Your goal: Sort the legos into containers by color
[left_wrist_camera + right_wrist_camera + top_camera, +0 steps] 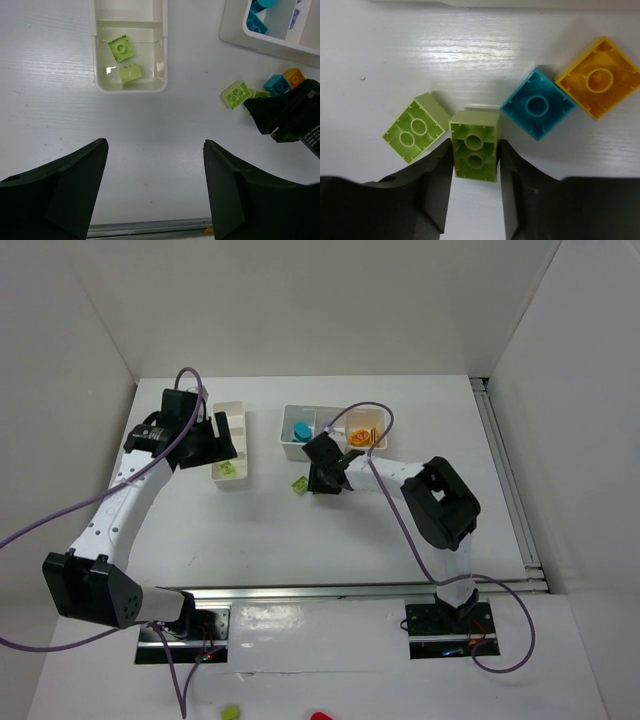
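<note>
My right gripper [475, 150] is shut on an upside-down lime green brick [474, 155], low over the table in front of the three-compartment tray [290, 412]. Beside it lie another lime brick [415, 128], a teal brick [538, 104] and an orange brick [597, 77]. My left gripper [155, 145] is open and empty, above bare table just short of the narrow tray [162, 60]. That tray holds two lime bricks [121, 47]. In the top view the long tray has teal pieces [301, 430] in its left compartment and orange-yellow pieces [364, 435] in its right. In the top view my right gripper [325, 477] is at mid-table.
In the left wrist view the right gripper's black body [290, 117] is at the right, next to the loose bricks. A corner of the long tray [235, 37] shows teal and purple pieces. White walls enclose the table on three sides. A metal rail [350, 592] runs along the near edge.
</note>
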`<action>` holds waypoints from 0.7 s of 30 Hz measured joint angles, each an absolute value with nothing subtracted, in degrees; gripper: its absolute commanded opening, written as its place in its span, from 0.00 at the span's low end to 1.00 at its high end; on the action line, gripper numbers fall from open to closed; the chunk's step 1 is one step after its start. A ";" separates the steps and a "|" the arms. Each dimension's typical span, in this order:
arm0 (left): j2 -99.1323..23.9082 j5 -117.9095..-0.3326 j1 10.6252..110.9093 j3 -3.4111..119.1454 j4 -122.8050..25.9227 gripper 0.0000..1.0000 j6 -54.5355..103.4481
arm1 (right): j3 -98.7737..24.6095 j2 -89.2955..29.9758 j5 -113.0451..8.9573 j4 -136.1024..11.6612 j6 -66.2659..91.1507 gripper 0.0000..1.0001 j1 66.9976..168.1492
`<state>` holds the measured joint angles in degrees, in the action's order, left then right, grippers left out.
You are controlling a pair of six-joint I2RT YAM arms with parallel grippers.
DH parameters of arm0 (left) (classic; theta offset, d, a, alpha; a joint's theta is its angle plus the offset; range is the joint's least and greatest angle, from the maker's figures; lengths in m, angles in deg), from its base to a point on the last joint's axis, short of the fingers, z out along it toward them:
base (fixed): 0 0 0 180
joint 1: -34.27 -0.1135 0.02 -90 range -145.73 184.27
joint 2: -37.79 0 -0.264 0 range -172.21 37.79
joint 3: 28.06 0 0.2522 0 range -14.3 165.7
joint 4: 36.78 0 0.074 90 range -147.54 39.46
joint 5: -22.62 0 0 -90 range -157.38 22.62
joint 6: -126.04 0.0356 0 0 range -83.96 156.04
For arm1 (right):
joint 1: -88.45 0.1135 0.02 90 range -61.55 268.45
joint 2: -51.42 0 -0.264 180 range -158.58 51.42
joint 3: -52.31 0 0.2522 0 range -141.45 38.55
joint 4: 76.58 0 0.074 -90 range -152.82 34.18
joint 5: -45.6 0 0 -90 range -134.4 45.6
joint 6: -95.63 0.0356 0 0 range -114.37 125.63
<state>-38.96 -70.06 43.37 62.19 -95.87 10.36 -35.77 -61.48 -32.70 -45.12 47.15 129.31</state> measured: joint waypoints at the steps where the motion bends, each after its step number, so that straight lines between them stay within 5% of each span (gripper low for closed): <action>1: -38.96 -70.23 43.37 62.19 -95.87 0.86 10.36 | -36.19 -61.72 -31.96 -44.82 46.82 0.33 129.88; 11: -39.74 -69.32 38.41 65.64 -96.28 0.86 10.08 | -40.49 -60.65 -32.81 -41.34 40.30 0.26 133.42; 21: -40.33 -65.56 32.09 65.51 -96.94 0.92 5.88 | -71.77 -74.29 -40.52 -45.36 32.52 0.27 138.58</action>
